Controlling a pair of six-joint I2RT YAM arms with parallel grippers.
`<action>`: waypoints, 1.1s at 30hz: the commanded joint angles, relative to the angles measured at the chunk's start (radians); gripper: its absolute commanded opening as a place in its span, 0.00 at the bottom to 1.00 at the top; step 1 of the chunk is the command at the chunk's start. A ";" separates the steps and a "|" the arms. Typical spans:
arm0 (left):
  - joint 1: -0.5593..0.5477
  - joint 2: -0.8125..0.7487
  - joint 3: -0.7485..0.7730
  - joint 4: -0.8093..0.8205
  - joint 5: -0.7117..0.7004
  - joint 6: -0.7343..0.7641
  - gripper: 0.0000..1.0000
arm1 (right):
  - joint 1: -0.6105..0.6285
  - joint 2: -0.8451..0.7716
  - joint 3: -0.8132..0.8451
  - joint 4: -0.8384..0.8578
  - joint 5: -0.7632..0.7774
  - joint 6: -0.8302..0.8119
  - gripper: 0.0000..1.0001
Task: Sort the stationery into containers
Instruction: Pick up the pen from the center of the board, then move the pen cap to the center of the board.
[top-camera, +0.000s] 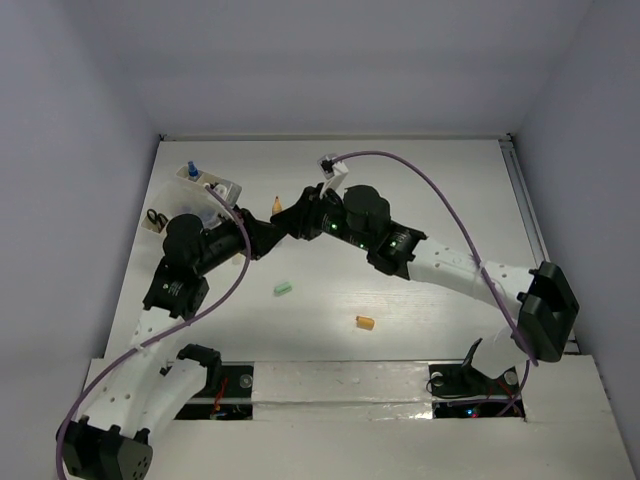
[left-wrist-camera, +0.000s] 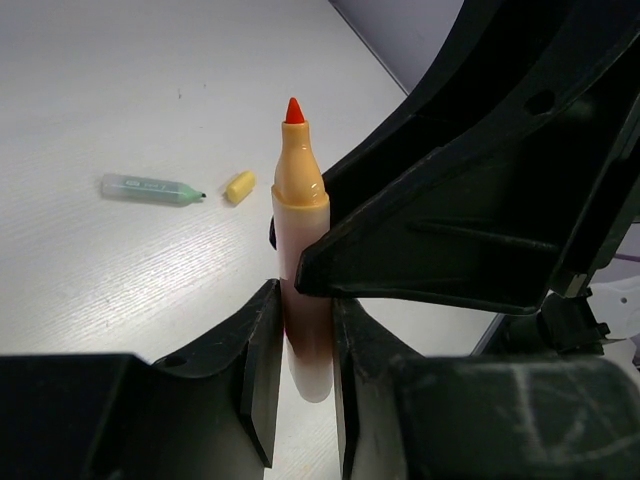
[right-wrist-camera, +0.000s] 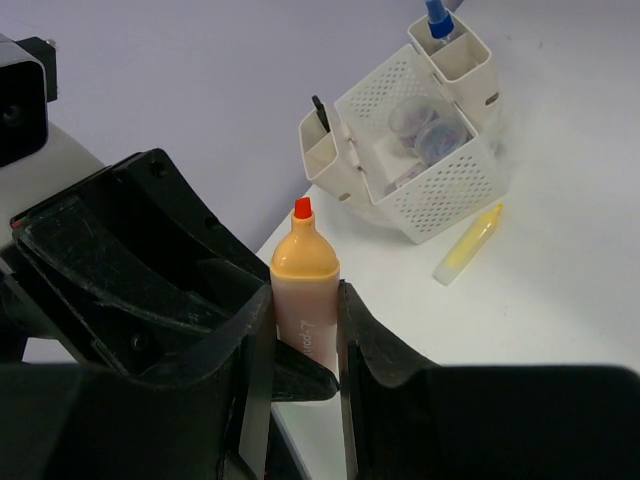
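Toward the near edge of the table (top-camera: 450, 300), two marker caps lie loose and unsorted. The orange cap (top-camera: 365, 322) is nearer, the green cap (top-camera: 283, 289) a bit beyond it, and the two are well apart.

Past them, left of mid-table, both arms meet on one orange marker (left-wrist-camera: 299, 185), its tip toward the far edge. The left gripper (left-wrist-camera: 303, 305) has its fingers pressed on both sides of the lower barrel. The right gripper (right-wrist-camera: 303, 298) is clamped on the same barrel, higher up near the collar.

This reads as a handover, with the double grip keeping the marker from dropping while one arm takes over. Can't tell which arm lets go.

Beyond, a green marker (left-wrist-camera: 150, 187) and a yellow marker cap lie on the table just beside each other.

At the far left corner, the container (right-wrist-camera: 450, 195) holds clear jars (right-wrist-camera: 425, 130) in the middle and a blue-topped bottle (right-wrist-camera: 437, 15) in a side pocket. A yellow marker (right-wrist-camera: 467, 245) lies just outside it, not yet sorted.
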 joint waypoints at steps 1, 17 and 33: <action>0.008 -0.051 0.013 0.030 -0.050 0.025 0.00 | 0.015 -0.090 -0.017 0.030 0.002 0.022 0.19; 0.008 -0.111 -0.016 0.114 0.197 -0.001 0.00 | 0.015 -0.598 -0.325 -0.562 0.013 -0.024 0.42; -0.023 -0.203 -0.098 0.478 0.528 -0.222 0.00 | 0.024 -0.413 -0.526 -0.770 0.053 0.019 0.59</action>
